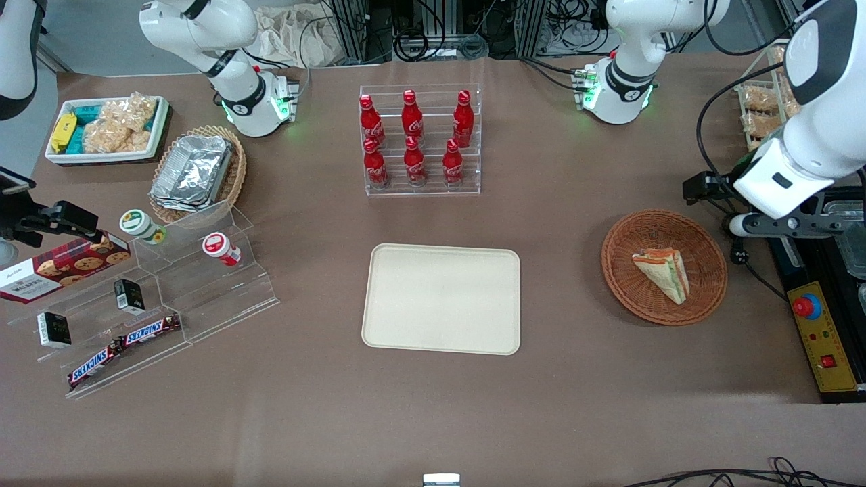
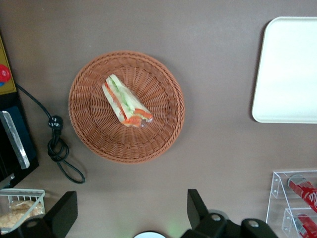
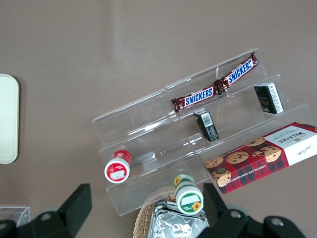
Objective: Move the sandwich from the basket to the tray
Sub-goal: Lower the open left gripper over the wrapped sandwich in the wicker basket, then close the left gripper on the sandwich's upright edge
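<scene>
Wicker basket (image 2: 127, 106) holds the sandwich (image 2: 127, 101); cream tray (image 1: 441, 298) bare; hand (image 2: 132, 214) spread above.

Basket (image 1: 703, 284): reddish-brown woven wicker, rough, matt. Sandwich (image 1: 663, 273): clear glossy film wrap over pale bread. Tray (image 1: 441, 298): smooth cream plastic, slight sheen. Tabletop (image 1: 541, 406): matt brown covering, smooth. Gripper (image 2: 130, 218), open above table beside basket: matt black fingers (image 2: 197, 210).
</scene>
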